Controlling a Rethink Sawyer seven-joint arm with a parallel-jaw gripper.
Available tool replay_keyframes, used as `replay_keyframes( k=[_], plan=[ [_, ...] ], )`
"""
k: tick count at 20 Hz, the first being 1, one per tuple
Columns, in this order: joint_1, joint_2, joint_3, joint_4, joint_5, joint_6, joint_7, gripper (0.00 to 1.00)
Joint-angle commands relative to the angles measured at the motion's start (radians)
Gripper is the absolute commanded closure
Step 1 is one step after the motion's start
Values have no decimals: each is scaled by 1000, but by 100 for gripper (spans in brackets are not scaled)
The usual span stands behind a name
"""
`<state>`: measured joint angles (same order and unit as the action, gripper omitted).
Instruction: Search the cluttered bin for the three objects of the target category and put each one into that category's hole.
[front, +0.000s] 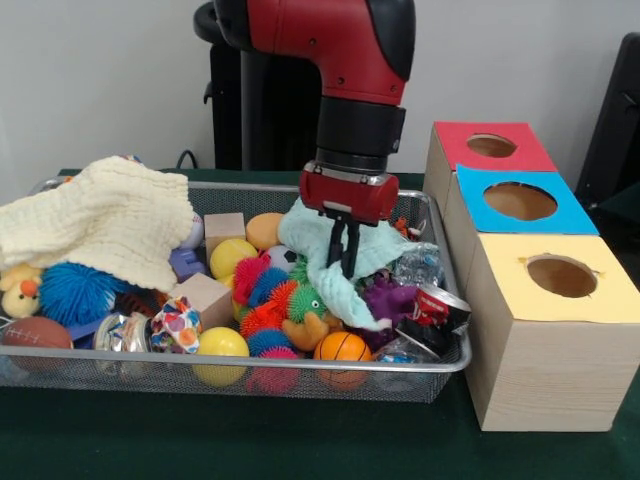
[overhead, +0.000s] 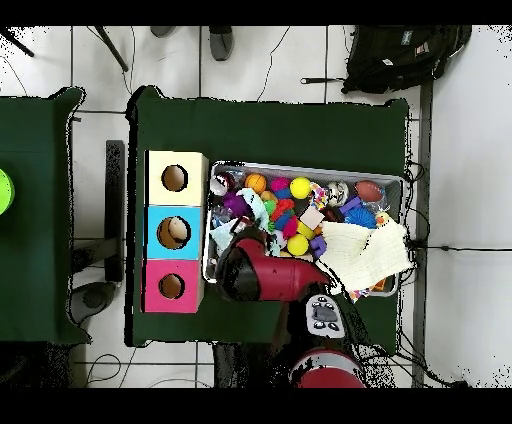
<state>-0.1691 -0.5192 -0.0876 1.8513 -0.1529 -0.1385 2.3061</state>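
Green cloth covers the table (front: 300, 440), and on it sits the bin (front: 300, 378), a silver wire basket heaped with toys. The gripper (front: 345, 250) hangs over the bin's right half, its black fingers (front: 352, 252) close together and pinching a fold of a pale green cloth (front: 335, 275) that drapes down around them. Just right of the fingers lies a clear crinkled bottle (front: 418, 264); below that is a crushed red can (front: 440, 305), and another clear bottle (front: 402, 352) rests in the bin's near right corner. Directly under the fingers are a spiky green toy (front: 306, 301) and an orange ball (front: 342, 348). Far left of them a cream blanket (front: 95, 220) covers that end. Well right of the fingers, outside the bin, stand three boxes with holes: red (front: 490, 146), blue (front: 520, 201) and yellow (front: 560, 276).
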Motion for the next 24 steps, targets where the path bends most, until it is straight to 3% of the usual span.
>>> replay_keyframes(
  k=[1,13,24],
  plan=[
    [-95,-44,54,-77,-97,194,-81,100],
    [-216,-107,153,-88,-203,338,-134,100],
    [-256,-163,196,-61,-249,434,-137,100]
  ],
)
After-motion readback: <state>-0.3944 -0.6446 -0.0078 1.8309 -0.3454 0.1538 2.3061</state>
